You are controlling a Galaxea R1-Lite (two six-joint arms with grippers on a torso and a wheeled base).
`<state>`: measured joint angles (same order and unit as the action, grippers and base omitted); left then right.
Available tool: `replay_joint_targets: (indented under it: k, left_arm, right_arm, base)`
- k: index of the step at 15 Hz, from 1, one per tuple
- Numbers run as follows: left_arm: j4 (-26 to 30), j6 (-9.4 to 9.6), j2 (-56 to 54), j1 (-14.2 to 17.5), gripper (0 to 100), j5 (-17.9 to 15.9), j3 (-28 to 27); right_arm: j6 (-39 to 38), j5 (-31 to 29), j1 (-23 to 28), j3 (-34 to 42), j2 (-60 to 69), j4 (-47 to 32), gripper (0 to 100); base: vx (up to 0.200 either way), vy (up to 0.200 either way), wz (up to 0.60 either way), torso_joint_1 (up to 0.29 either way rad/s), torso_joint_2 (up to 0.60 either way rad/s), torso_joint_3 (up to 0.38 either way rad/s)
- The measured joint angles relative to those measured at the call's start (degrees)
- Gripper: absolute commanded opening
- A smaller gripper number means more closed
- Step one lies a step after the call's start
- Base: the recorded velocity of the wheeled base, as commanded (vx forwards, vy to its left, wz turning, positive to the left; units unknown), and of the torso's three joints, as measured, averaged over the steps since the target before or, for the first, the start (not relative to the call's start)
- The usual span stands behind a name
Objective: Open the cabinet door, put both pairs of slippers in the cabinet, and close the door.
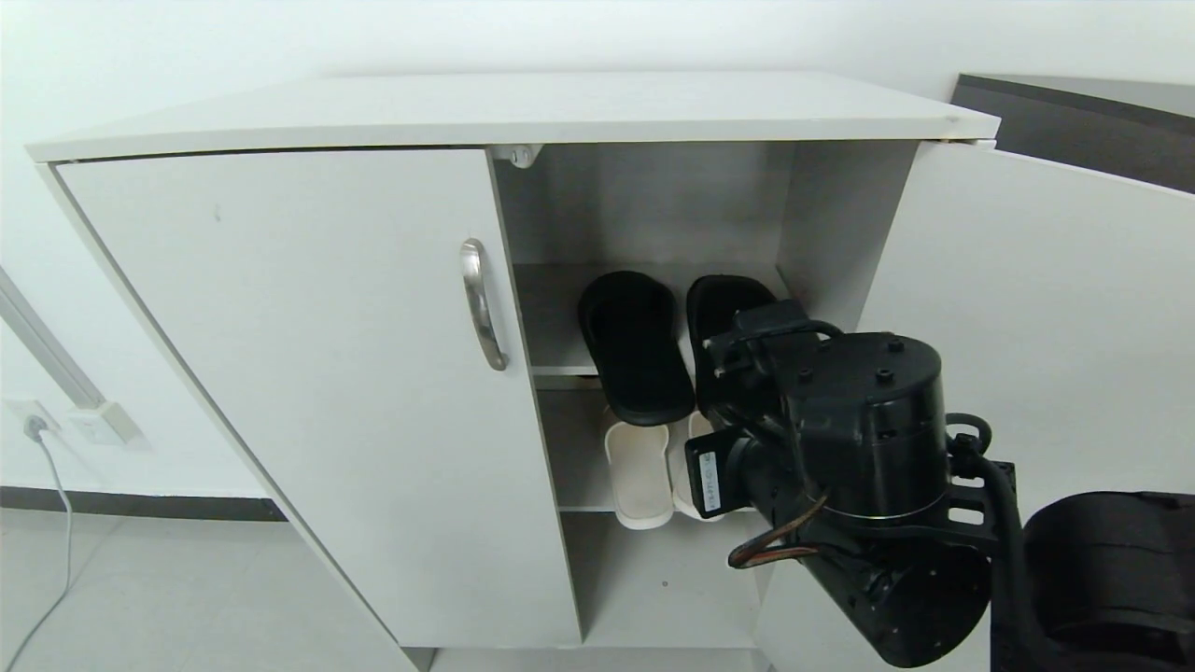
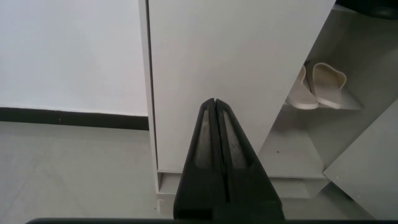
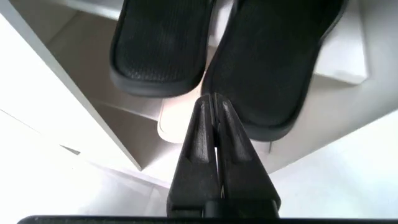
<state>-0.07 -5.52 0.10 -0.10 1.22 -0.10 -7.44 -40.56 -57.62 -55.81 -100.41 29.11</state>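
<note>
Both pairs are inside the cabinet (image 1: 523,112). The black slippers (image 1: 635,345) are on the upper shelf (image 1: 551,299) with their heels hanging over its front edge, and the white slippers (image 1: 639,471) are one shelf down. The right door (image 1: 1046,308) is swung wide and the left door (image 1: 308,373) is closed. The right gripper (image 3: 214,102) is clenched on nothing just off the black heels, and its arm (image 1: 840,439) blocks part of both pairs. The left gripper (image 2: 214,106), clenched empty too, sits low by the left door. There's a wall socket (image 1: 35,427) off to the left.

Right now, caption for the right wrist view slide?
Right gripper, fingers shut, facing black slippers overhanging the cabinet shelf.
</note>
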Motion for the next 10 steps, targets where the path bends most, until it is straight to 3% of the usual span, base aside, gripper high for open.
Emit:
replay_joint_targets:
  k: [10]
  left_arm:
    - [0.00, 0.00, 0.00, 0.00, 0, -0.02, 0.00]
  right_arm:
    - [0.09, 0.68, -0.59, 1.21, -2.40, 2.30, 0]
  base:
    - [-0.200, 0.000, 0.00, 0.001, 0.00, 0.001]
